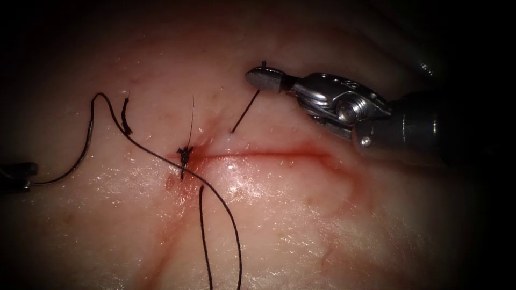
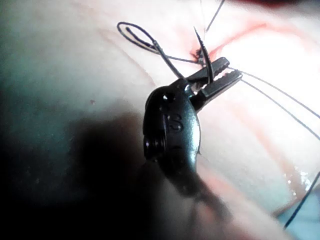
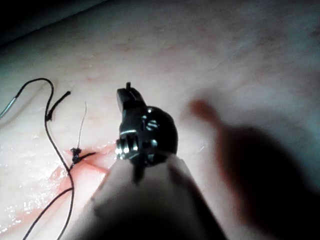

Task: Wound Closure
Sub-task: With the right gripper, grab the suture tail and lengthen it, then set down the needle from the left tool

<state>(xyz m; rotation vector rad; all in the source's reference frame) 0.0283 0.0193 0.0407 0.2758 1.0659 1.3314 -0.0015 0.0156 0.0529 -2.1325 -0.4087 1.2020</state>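
Tissue (image 1: 301,215); right end effector (image 1: 263,79) gripping thread (image 1: 244,113).

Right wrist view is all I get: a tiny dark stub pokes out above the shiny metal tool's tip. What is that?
Observer: That is the tail of the thin dark thread. In the endoscope view, the right arm's tool has its jaws shut on it near that tail.
Operator: Where does the rest go?
Observer: It slants down to the pale pork tissue. It meets the surface above the red cut, right of the dark knot. It has entered there.
Operator: And the dark thread leaving my picture?
Observer: The left arm's tool holds its needle at the endoscope view's left edge.
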